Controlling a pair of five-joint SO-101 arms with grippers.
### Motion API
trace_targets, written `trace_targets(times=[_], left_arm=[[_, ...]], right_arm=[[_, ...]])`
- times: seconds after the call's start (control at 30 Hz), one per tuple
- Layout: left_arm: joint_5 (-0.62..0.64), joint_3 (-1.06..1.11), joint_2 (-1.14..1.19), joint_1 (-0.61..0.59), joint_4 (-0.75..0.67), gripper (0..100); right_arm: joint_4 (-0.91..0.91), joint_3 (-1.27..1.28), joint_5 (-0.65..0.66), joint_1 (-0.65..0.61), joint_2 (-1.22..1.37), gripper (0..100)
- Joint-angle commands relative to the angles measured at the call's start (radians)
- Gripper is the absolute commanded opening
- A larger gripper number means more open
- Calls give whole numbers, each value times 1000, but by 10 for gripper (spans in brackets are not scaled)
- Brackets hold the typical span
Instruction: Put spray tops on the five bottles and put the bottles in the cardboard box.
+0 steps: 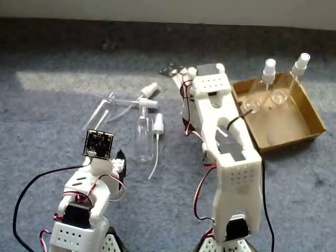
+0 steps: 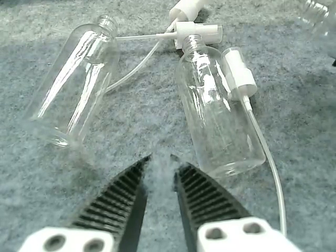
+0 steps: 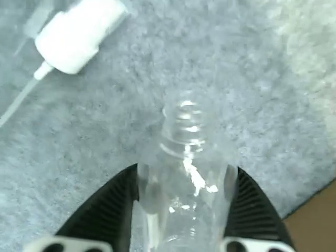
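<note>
High view: two capped bottles (image 1: 261, 86) sit in the cardboard box (image 1: 313, 116); grey carpeted surface (image 1: 47, 136), pale wall (image 1: 157, 8) behind.

Left wrist view: left end effector (image 2: 160, 157) slightly apart, empty; nearest bottle (image 2: 220, 115) just ahead, long axis running away.

Right wrist view: right end effector (image 3: 185, 170) clamped on uncapped bottle (image 3: 184, 131), neck forward; spray top (image 3: 73, 37) beyond.

Soft daylight spreads over the carpet (image 1: 47, 131) in the high view; a paler band (image 1: 63, 81) crosses its far side, perhaps from a window; the strip (image 1: 157, 31) along the wall (image 1: 157, 8) lies dark; shadows on the carpet are faint; white glints streak a lying bottle (image 2: 68, 84) and the held bottle (image 3: 189, 178); carpet beside it glares pale.
</note>
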Motion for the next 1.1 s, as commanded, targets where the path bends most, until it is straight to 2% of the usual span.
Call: trace_targets(times=[0.0,0.33,0.77,0.93,1.07], left_arm=[[3,21,-7,-12,-14,5],[3,21,-7,-12,-14,5],[3,21,-7,-12,-20,5],[3,21,-8,-24,-34,5],[8,21,-8,-143,-121,5]], right_arm=[[12,-59,2,12,-148,117],[168,-59,-2,16,-460,114],[179,-33,-265,18,-978,115],[171,147,-287,18,-1155,115],[128,361,-288,18,-1294,115]])
